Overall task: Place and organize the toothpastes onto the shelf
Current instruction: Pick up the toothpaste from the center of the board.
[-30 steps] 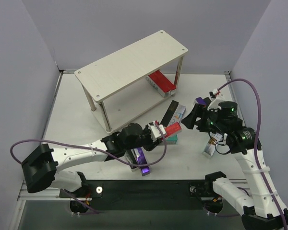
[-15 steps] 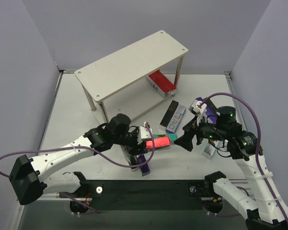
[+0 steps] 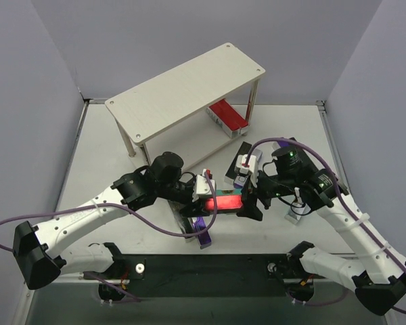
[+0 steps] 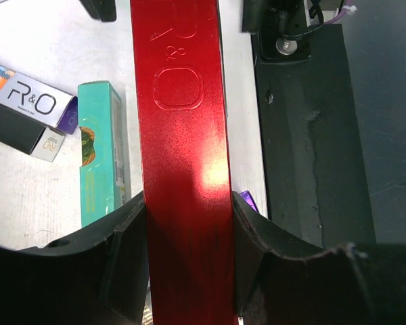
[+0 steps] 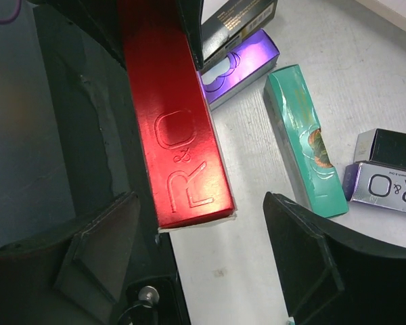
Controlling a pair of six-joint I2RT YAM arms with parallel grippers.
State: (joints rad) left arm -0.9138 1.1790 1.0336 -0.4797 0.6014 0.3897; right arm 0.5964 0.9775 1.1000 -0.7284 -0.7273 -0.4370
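Grips a glossy red slim toothpaste carton [image 3: 223,202] in the left tool [image 3: 204,193], pads tight on its long sides, above the near edge of the white desk [image 3: 101,162], at 6 o'clock in the overhead view. Spreads the right tool [image 5: 203,237] wide apart around that carton's free end, at its 3 o'clock, with no firm contact visible. Shows the two-tier pale wood shelf [image 3: 189,88] at 12 o'clock, with a second red carton [image 3: 228,115] on its lower board. Leaves a teal carton [image 5: 304,149], a purple carton [image 5: 240,64] and a black carton [image 5: 240,20] lying on the desk underneath.
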